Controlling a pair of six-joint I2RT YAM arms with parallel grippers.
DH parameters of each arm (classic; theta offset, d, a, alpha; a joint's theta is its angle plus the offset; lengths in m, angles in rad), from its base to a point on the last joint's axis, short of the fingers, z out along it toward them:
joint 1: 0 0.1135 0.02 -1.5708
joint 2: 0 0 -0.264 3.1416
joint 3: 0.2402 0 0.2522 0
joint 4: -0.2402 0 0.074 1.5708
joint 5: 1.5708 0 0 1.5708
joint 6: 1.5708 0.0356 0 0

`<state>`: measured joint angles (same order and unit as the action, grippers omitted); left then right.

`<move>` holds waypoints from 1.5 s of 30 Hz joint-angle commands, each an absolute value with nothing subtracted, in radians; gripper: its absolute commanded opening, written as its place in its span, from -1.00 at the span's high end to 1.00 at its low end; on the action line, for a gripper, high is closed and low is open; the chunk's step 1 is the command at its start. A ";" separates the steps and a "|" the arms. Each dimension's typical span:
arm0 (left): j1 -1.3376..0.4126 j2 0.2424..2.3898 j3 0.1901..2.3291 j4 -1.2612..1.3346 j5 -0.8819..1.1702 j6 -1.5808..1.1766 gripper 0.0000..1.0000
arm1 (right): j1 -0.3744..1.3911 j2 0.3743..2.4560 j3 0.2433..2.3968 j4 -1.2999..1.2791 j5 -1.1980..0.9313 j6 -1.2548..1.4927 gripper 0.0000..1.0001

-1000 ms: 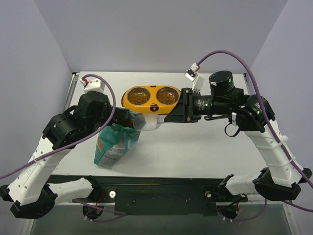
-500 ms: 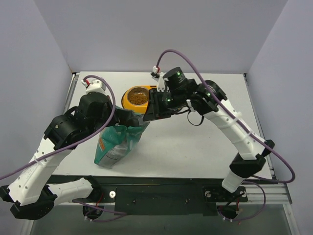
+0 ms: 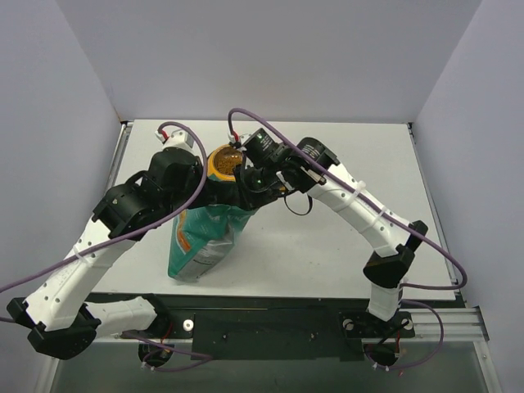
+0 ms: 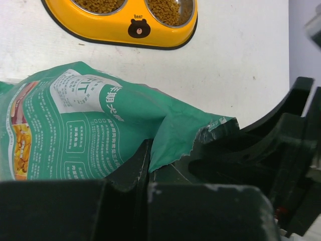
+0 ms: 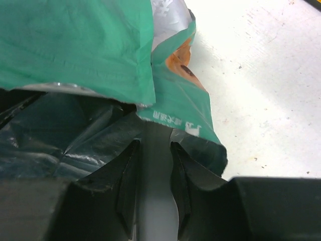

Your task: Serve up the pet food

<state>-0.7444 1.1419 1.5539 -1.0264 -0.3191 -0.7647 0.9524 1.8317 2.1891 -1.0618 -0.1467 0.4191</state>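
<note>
Pet food [image 4: 168,7], brown kibble, lay in both metal bowls of the yellow feeder [image 4: 90,25], which stood on the white desk [image 4: 241,65]. Whether more of it sat inside the bag, you could not tell. The teal bag [image 4: 90,130] sat just beside the feeder, on the side facing the arm bases. Its opened end was nearest the feeder and its printed panel was creased.

Your left tool [image 4: 175,155] was closed on the torn rim of the bag's mouth, with a green flap pinched between its dark fingers, near the feeder's front edge. Your right tool [image 5: 153,145] entered the same mouth from the opposite side. Its fingers stood narrow, clamped on a pale grey handle [image 5: 154,201] that ran forward under the bag's rim, where its far end was hidden.

From above, your right arm crossed over the feeder and covered one bowl, so that only the other bowl and its kibble showed. The two tools sat nearly touching, just beside the feeder.
</note>
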 commanded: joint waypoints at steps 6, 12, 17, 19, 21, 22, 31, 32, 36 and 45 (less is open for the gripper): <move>-0.741 1.163 1.589 -0.830 -0.279 -0.850 1.00 | 0.982 1.888 1.968 -0.872 -0.285 0.419 1.00; -0.741 1.155 1.595 -0.844 -0.290 -0.850 1.00 | 0.973 1.839 1.852 -0.568 -0.593 0.523 1.00; -0.742 1.131 1.591 -0.850 -0.330 -0.839 1.00 | 0.927 1.758 1.717 -0.258 -0.774 0.719 1.00; -0.741 1.121 1.589 -0.848 -0.344 -0.831 1.00 | 0.899 1.720 1.617 -0.073 -0.813 0.851 1.00; -0.741 1.111 1.588 -0.847 -0.357 -0.824 1.00 | 0.870 1.691 1.554 0.061 -0.836 0.948 1.00; -0.741 1.106 1.586 -0.845 -0.362 -0.816 1.00 | 0.852 1.672 1.537 0.130 -0.842 1.010 1.00; -0.739 1.045 1.565 -0.842 -0.426 -0.795 1.00 | 0.733 1.513 1.350 0.288 -0.861 1.153 1.00; -0.741 1.037 1.565 -0.842 -0.428 -0.795 1.00 | 0.723 1.502 1.344 0.288 -0.859 1.158 1.00; -0.739 1.025 1.565 -0.850 -0.443 -0.776 1.00 | 0.695 1.450 1.327 0.265 -0.848 1.177 1.00; -0.741 1.006 1.572 -0.880 -0.454 -0.759 1.00 | 0.606 1.333 1.305 0.144 -0.854 1.161 1.00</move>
